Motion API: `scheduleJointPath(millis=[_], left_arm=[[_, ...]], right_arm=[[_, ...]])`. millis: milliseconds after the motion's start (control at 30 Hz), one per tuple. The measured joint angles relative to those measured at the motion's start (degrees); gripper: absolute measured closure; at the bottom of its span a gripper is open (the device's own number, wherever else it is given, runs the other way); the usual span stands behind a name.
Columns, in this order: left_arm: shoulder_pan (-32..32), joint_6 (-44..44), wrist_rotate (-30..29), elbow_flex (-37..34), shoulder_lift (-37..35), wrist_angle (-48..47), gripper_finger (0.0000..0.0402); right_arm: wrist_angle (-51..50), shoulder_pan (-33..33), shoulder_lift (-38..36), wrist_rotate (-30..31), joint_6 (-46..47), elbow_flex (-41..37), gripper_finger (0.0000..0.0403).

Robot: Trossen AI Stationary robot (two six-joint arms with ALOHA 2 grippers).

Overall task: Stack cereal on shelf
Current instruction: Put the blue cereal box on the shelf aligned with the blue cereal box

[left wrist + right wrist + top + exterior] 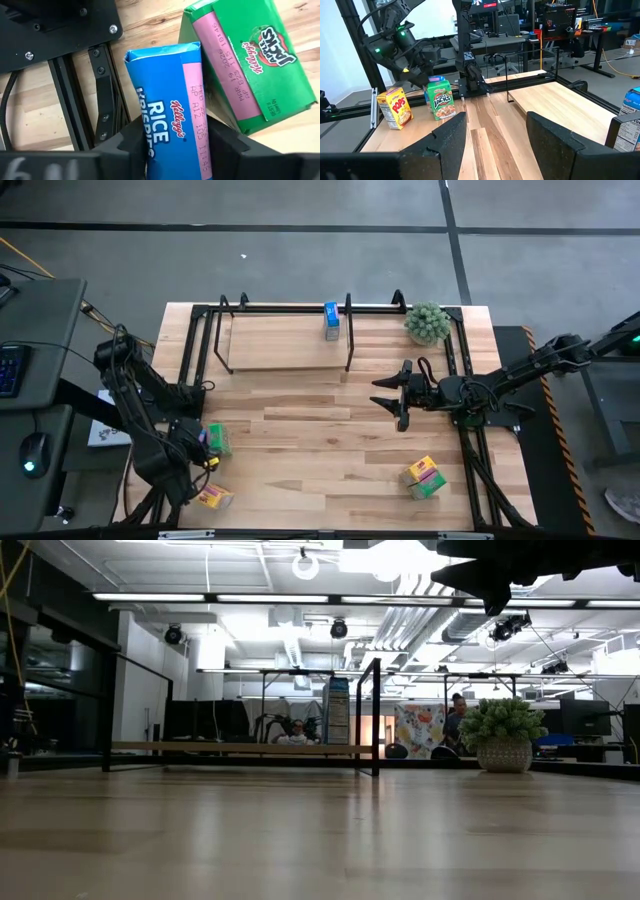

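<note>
On your left, the left gripper sits low at the near-left corner of the table, and its jaws are clenched on a blue Rice Krispies box, which runs between the two fingers in the left wrist view. Just beside that box stands a green Apple Jacks box, its edge touching or nearly touching the blue one; you can see it upright in the right wrist view with a yellow Corn Pops box near it, toward the table's front edge. Moving toward the middle, the shelf stands along the far side of the table, its light board carried by the black tube frame, and another blue cereal box stands upright at the board's right end, against the far rail. Past that, a small green plant in a pot sits at the far-right corner. The right gripper hovers above the table right of centre, jaws released and part open with nothing between them. Near the front right, a yellow-and-green pair of boxes lies on the tabletop, well apart from the shelf.
</note>
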Motion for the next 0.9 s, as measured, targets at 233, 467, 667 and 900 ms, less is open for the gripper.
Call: scheduleJointPath(millis=[233, 467, 667, 900], left_arm=[[0.0, 2.82, 0.05, 1.32, -5.05, -0.26, 0.0288], [0.0, 4.04, 0.08, 7.05, -12.87, -3.8, 0.0285], [0.0, 5.21, -3.13, 13.16, -17.68, -8.04, 0.0285], [1.1, 16.07, -27.72, 19.6, -20.67, -7.68, 0.0284]], right_arm=[[0.0, -0.01, 0.0, 0.0, 0.0, 0.0, 0.0203], [0.0, -0.02, 0.0, 0.0, 0.0, 0.0, 0.0203], [-0.01, -0.01, 0.0, 0.0, 0.0, 0.0, 0.0203], [0.0, 0.0, 0.0, 0.0, -0.46, 0.0, 0.0203]])
